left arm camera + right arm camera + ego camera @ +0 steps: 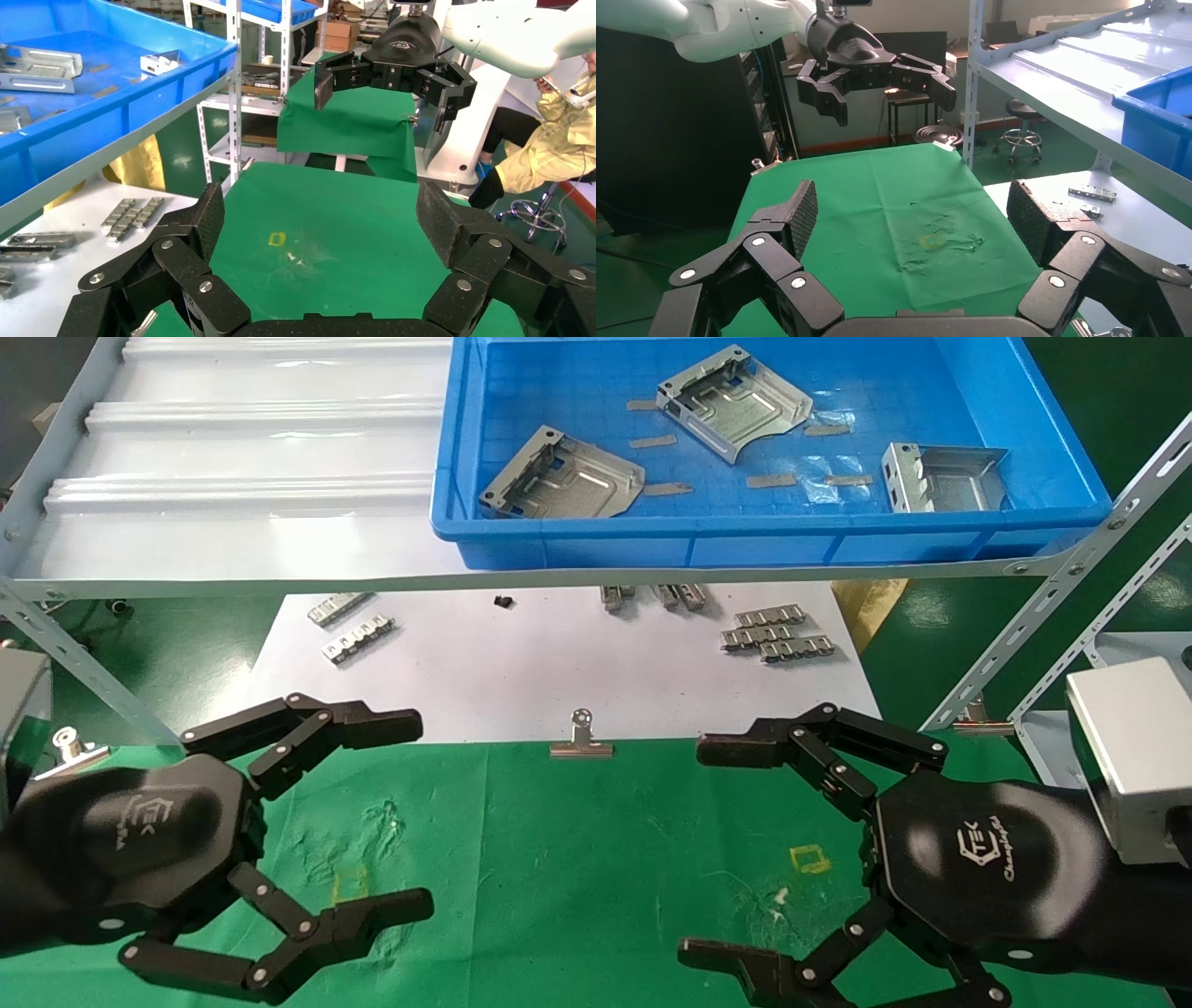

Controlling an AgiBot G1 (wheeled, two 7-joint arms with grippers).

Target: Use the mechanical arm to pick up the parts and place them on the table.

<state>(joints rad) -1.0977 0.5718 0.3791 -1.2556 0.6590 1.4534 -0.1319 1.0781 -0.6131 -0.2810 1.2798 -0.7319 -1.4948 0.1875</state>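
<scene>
Three silver sheet-metal parts lie in the blue tray (745, 547) on the shelf: one at the left (563, 477), one at the back (736, 402), one at the right (945, 477). All three of them show in the left wrist view (39, 67) (160, 63). My left gripper (414, 812) hovers open and empty over the left of the green table (577, 859). My right gripper (700, 850) hovers open and empty over its right, facing the left one. Each wrist view shows its own open gripper (320, 217) (912, 214) over bare green cloth, with the other hand (390, 74) (877, 74) beyond.
A white sheet (521, 672) behind the cloth carries small ribbed metal strips (773, 635) (358, 640). A silver binder clip (582, 738) sits at the cloth's far edge. The grey shelf edge (279, 587) and slanted rack struts (1043, 617) overhang the area. Yellow squares (808, 859) mark the cloth.
</scene>
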